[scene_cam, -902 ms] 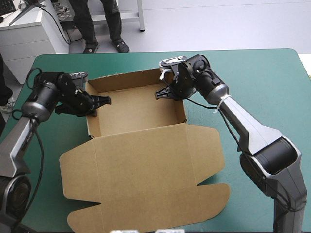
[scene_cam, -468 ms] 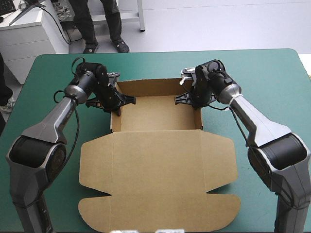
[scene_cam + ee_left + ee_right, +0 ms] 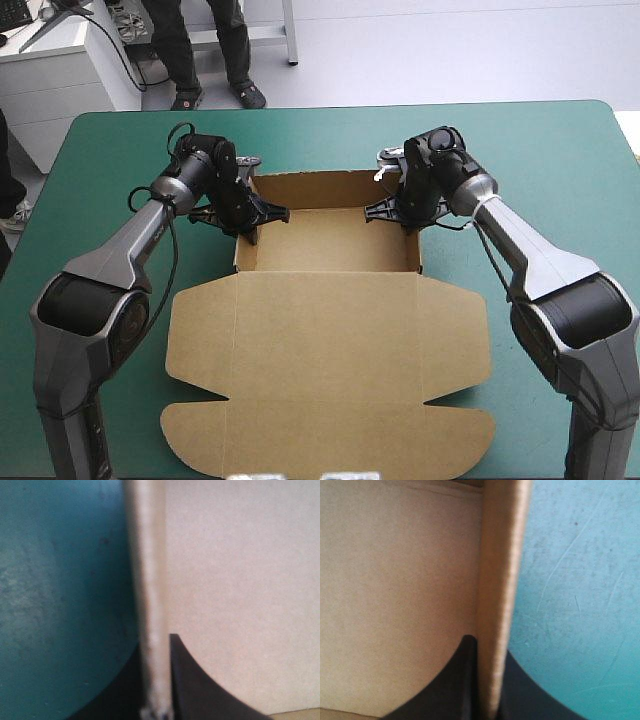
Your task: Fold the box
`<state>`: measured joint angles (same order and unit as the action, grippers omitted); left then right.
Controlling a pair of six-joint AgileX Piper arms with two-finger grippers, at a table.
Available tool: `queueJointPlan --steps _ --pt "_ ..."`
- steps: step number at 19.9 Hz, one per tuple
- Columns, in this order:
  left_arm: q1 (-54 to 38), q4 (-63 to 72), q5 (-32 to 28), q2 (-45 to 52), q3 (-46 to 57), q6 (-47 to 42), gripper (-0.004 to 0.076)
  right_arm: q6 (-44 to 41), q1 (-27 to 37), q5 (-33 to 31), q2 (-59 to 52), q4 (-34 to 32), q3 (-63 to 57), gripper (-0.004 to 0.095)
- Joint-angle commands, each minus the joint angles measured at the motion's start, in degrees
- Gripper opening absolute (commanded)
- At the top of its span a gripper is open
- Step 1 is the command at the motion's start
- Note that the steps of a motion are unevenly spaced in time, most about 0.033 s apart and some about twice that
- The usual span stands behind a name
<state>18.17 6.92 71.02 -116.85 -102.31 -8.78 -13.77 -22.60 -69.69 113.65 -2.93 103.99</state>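
I see the table with the teal-green cover. Near its middle stands the brown cardboard box as an open tray, walls raised at the far side, its wide lid lying flat toward the near edge. The left gripper, with black fin-shaped fingers, is clamped on the tray's left wall. The right gripper pinches the right wall likewise.

The box is open above, walled at its sides; its flat lid covers the near table.
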Motion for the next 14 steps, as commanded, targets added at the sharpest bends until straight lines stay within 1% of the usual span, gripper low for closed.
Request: queueJointPlan --steps 1,4,6,9,12,14 --pt "0.73 1.19 0.1 2.31 -1.24 2.11 -0.0008 1.66 0.77 -0.66 -2.86 -2.59 1.36 0.0" --pt "0.73 1.71 0.93 2.31 -1.24 2.11 -0.0008 1.63 1.19 -1.99 -1.36 -1.02 1.36 0.0" --pt "0.73 1.71 1.17 2.31 -1.24 2.11 -0.0008 1.63 1.19 -1.87 -0.35 1.17 1.36 0.0" --pt "0.73 1.71 1.91 2.31 -1.24 2.11 -0.0008 1.63 1.19 -1.86 0.36 1.17 1.36 0.0" --pt "0.73 1.71 2.36 2.31 -1.24 2.11 -0.0008 2.07 1.19 -1.97 0.36 -0.43 1.36 0.0003" --pt "0.73 1.71 2.53 2.31 -1.24 3.9 0.0 2.07 1.19 -1.97 0.36 -0.43 1.36 0.0033"
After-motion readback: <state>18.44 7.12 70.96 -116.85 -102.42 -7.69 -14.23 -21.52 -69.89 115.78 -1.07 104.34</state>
